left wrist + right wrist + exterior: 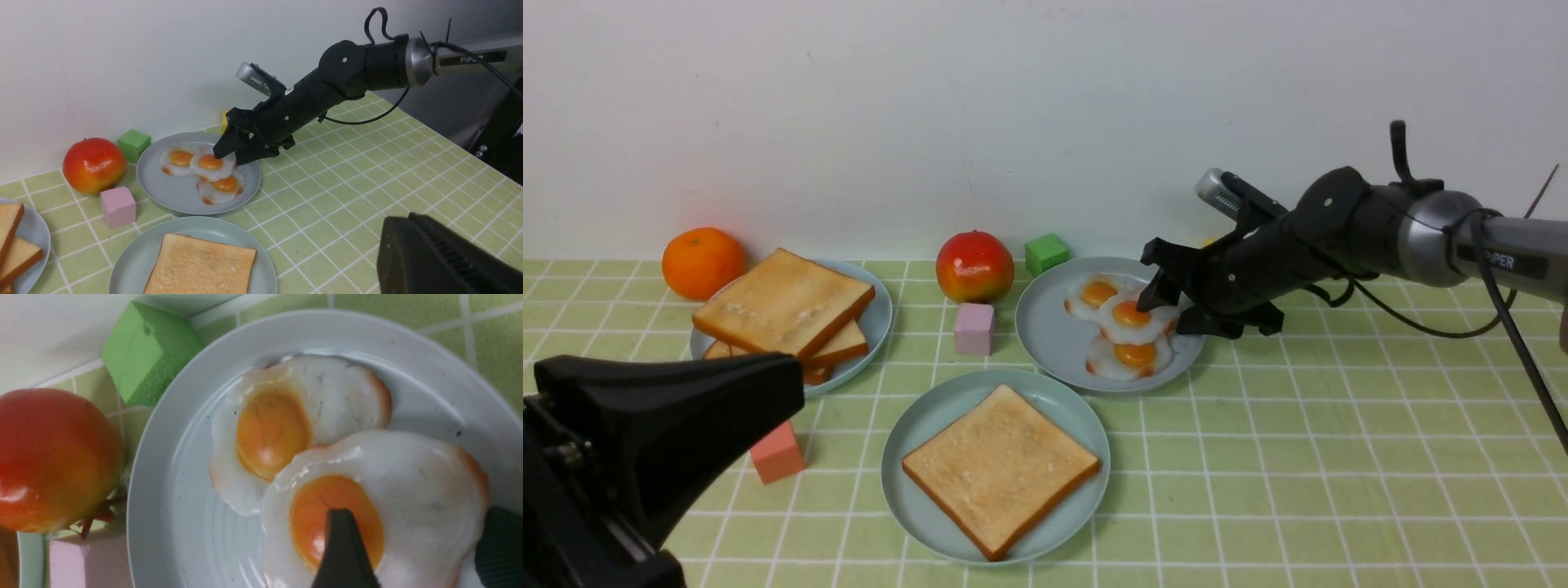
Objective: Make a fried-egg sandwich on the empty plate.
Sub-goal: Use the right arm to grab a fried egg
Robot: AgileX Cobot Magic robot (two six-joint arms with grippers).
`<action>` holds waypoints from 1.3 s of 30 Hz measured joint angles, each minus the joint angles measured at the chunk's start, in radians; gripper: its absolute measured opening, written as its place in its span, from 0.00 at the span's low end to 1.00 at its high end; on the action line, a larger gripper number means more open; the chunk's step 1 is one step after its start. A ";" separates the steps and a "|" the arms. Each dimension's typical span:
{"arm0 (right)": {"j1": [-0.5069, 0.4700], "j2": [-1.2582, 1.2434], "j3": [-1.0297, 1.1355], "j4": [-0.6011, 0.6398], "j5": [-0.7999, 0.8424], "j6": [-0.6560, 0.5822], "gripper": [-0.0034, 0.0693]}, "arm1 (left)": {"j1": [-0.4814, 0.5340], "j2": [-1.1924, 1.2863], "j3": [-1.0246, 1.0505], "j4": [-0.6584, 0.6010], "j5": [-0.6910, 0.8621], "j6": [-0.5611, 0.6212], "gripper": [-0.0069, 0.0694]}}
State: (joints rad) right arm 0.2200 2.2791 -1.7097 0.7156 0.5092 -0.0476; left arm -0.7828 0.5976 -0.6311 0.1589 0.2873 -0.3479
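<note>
**While the right fingers stand apart at the stacked eggs, one toast slice lies plated**

Right gripper [416, 522]: fingers spread about the topmost fried egg [429, 486], which overlaps two other eggs [1098, 292], all on a grey-blue plate [1045, 327] towards the tabletop's far edge. Left gripper [412, 232]: fingers together, empty.

Just nearer: mint plate [903, 506], bearing one toast slice [1001, 465].

Surroundings: green block [1045, 254] and red-yellow fruit [974, 267], far edge; pink block [974, 329], between the fruit and mint plate; orange [703, 264] near the far-left corner, beside piled toast [784, 306] on another plate [880, 327]; coral block [778, 454], left of mint plate.
</note>
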 joint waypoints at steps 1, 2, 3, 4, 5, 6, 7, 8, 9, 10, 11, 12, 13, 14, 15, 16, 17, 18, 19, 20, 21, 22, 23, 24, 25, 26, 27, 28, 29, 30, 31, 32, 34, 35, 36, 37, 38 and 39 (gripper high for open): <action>0.000 0.001 0.000 0.001 -0.004 -0.006 0.64 | 0.000 0.000 0.000 0.000 0.000 -0.001 0.08; 0.000 0.001 0.000 0.001 -0.005 -0.008 0.62 | 0.000 0.000 0.000 0.000 -0.001 -0.001 0.08; 0.000 0.002 0.000 0.001 -0.006 -0.009 0.61 | 0.000 0.000 0.000 0.000 -0.001 -0.001 0.08; 0.000 0.003 0.000 0.001 -0.008 -0.010 0.60 | 0.000 0.000 0.000 0.000 -0.001 -0.001 0.08; 0.000 0.003 0.000 0.001 -0.008 -0.010 0.59 | 0.000 0.000 0.000 0.000 -0.001 -0.001 0.08; 0.000 0.003 0.000 -0.001 -0.009 -0.010 0.57 | 0.000 0.000 0.000 0.000 -0.001 -0.001 0.08; 0.000 0.003 0.000 -0.002 -0.012 -0.010 0.56 | 0.000 0.000 0.000 0.000 -0.001 -0.001 0.08; 0.000 0.003 0.000 -0.002 -0.012 -0.010 0.56 | 0.000 0.000 0.000 0.000 -0.001 -0.001 0.08; 0.000 0.004 0.000 -0.002 -0.014 -0.011 0.55 | 0.000 0.000 0.000 0.000 -0.001 -0.001 0.08; 0.000 0.005 0.000 -0.002 -0.016 -0.011 0.53 | 0.000 0.000 0.000 0.000 -0.001 -0.001 0.08; 0.000 0.005 0.000 -0.002 -0.016 -0.011 0.53 | 0.000 0.000 0.000 0.000 -0.001 -0.001 0.08; 0.000 0.005 0.000 -0.001 -0.016 -0.011 0.52 | 0.000 0.000 0.000 0.000 -0.001 -0.001 0.08; 0.000 0.006 0.000 0.000 -0.018 -0.011 0.52 | 0.000 0.000 0.000 0.000 -0.001 -0.001 0.09; 0.000 0.006 0.000 0.001 -0.019 -0.011 0.52 | 0.000 0.000 0.000 0.000 -0.001 -0.001 0.09; 0.000 0.006 0.000 0.001 -0.019 -0.011 0.52 | 0.000 0.000 0.000 0.000 -0.001 -0.001 0.09; 0.000 0.006 0.000 0.003 -0.020 -0.011 0.52 | 0.000 0.000 0.000 0.000 -0.001 -0.001 0.09; 0.000 0.006 0.000 0.003 -0.022 -0.011 0.52 | 0.000 0.000 0.000 0.000 -0.001 -0.001 0.09; 0.000 0.007 0.000 0.004 -0.023 -0.011 0.52 | 0.000 0.000 0.000 0.000 -0.001 -0.001 0.09; 0.000 0.009 0.000 0.006 -0.024 -0.011 0.52 | 0.000 0.000 0.000 0.000 -0.001 -0.001 0.09; 0.000 0.011 0.000 0.007 -0.027 -0.011 0.52 | 0.000 0.000 0.000 0.000 -0.001 -0.001 0.09; 0.000 0.011 0.000 0.008 -0.026 -0.011 0.52 | 0.000 0.000 0.000 0.000 -0.001 -0.001 0.09; 0.000 0.013 0.000 0.012 -0.030 -0.011 0.51 | 0.000 0.000 0.000 0.000 -0.001 -0.001 0.10; 0.000 0.015 -0.001 0.012 -0.031 -0.011 0.51 | 0.000 0.000 0.000 0.000 -0.001 -0.001 0.10; 0.000 0.015 -0.001 0.012 -0.033 -0.011 0.50 | 0.000 0.000 0.000 0.000 -0.001 -0.001 0.10; 0.000 0.015 -0.001 0.012 -0.034 -0.011 0.49 | 0.000 0.000 0.000 0.000 -0.001 -0.001 0.10; 0.000 0.015 -0.001 0.012 -0.036 -0.011 0.47 | 0.000 0.000 0.000 0.000 -0.001 -0.001 0.10; 0.000 0.015 -0.001 0.012 -0.037 -0.011 0.46 | 0.000 0.000 0.000 0.000 -0.001 -0.001 0.10; 0.000 0.016 -0.001 0.012 -0.039 -0.011 0.44 | 0.000 0.000 0.000 0.000 -0.001 -0.001 0.10; 0.000 0.016 -0.001 0.012 -0.040 -0.011 0.43 | 0.000 0.000 0.000 0.000 -0.001 -0.001 0.10; 0.000 0.018 -0.001 0.013 -0.044 -0.011 0.39 | 0.000 0.000 0.000 0.000 -0.001 -0.001 0.10; 0.000 0.018 -0.001 0.015 -0.047 -0.011 0.37 | 0.000 0.000 0.000 0.000 -0.001 -0.001 0.10; 0.000 0.020 -0.001 0.015 -0.049 -0.011 0.35 | 0.000 0.000 0.000 0.000 -0.001 -0.001 0.10; 0.000 0.022 -0.001 0.025 -0.053 -0.011 0.30 | 0.000 0.000 0.000 0.000 -0.001 -0.001 0.10; 0.000 0.022 -0.001 0.026 -0.054 -0.011 0.29 | 0.000 0.000 0.000 0.000 -0.001 -0.001 0.10; 0.000 0.022 -0.001 0.026 -0.054 -0.011 0.29 | 0.000 0.000 0.000 0.000 -0.001 -0.001 0.10; 0.000 0.022 -0.001 0.027 -0.056 -0.011 0.28 | 0.000 0.000 0.000 0.000 -0.001 -0.001 0.10; 0.000 0.021 -0.001 0.027 -0.056 -0.011 0.28 | 0.000 0.000 0.000 0.000 -0.001 -0.001 0.11; 0.000 0.019 -0.001 0.027 -0.057 -0.011 0.28 | 0.000 0.000 0.000 0.000 -0.001 -0.001 0.11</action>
State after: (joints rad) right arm 0.2200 2.2976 -1.7111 0.7422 0.4518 -0.0584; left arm -0.7828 0.5976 -0.6311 0.1589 0.2865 -0.3488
